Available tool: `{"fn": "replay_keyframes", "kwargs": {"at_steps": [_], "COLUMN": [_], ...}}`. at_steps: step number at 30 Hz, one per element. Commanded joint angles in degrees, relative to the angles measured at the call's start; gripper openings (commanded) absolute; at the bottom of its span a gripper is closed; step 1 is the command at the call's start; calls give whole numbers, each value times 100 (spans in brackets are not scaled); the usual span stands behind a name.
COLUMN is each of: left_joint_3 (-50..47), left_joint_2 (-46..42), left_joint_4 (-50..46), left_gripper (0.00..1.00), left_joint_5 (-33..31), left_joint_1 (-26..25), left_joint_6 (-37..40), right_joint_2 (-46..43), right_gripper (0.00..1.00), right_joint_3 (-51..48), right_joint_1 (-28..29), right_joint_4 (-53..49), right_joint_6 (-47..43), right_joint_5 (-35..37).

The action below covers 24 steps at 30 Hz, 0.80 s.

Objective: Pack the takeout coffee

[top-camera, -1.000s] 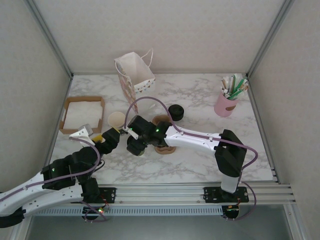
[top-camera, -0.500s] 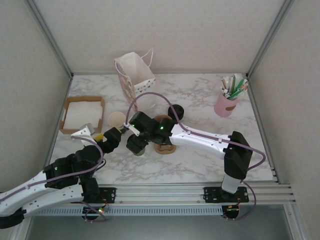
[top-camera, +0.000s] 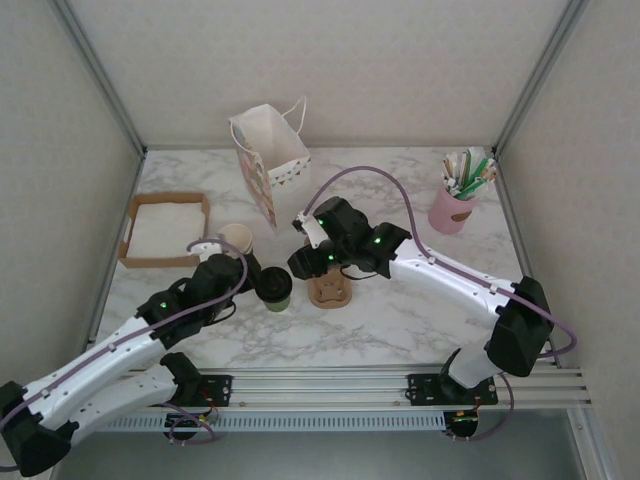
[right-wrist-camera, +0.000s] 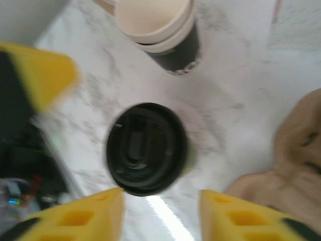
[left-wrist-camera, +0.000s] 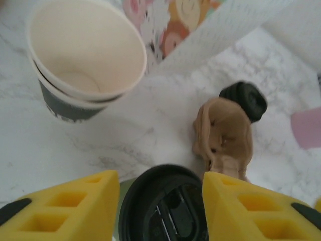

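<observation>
**Left fingers point at the lidded cup; right gripper empty just past it**

The left gripper [left-wrist-camera: 160,193] is about half open, with its yellow fingers pointing at the takeout coffee [left-wrist-camera: 163,208]. In the left wrist view the finger edges line up with the rim of the black lid. The pads are not yet around the cup wall. From the top view this gripper approaches the cup from about 8 o'clock. The right gripper [right-wrist-camera: 160,206] is parted too and grips nothing. It hangs over the table at roughly 1 o'clock from the cup, its camera looking down on the lid.

The takeout coffee stands upright on the marble table [top-camera: 400,320], lid on, with a sliver of olive-green wall showing under the rim. At its 3 o'clock lies the brown cardboard carrier [top-camera: 330,291], near but apart, with bare marble between them. A loose black lid [left-wrist-camera: 244,100] sits past the carrier's far end. At 11 o'clock, close by, is the stack of lidless cups [top-camera: 236,238]. Beyond it, at 12 o'clock, the white paper bag [top-camera: 270,150] stands open. Well off at 10 o'clock is a cardboard tray [top-camera: 128,232] of white napkins, and far out at 2 o'clock a pink cup [top-camera: 450,212] of sticks.
</observation>
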Motion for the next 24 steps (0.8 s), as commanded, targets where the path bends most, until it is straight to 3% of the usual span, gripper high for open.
{"fn": "replay_keyframes", "kwargs": {"at_steps": [1,3,6,19,24], "left_joint_3": [-136,-191,-274,-712,-821], "left_joint_2": [136,288,403,639,716], "left_joint_4": [461,529,530,852,863], "left_gripper": [41,35,31,24,23], "left_joint_5": [969,1162,1234,1486,1480], "left_joint_1": [132,172,201,309,309], "left_joint_6": [221,251,276,243,218], "right_joint_2": [125,327,549,1366,1621], "right_gripper": [26,16,11,10,9], "right_joint_3": [-84,-8,73,304,278], "right_joint_1": [12,12,7,29,95], "right_joint_4": [550,579,551,377,147], "right_joint_6": [563,664,722,882,857], "right_joint_5": [-1230,-1347,-1311,-1530,-1304]}}
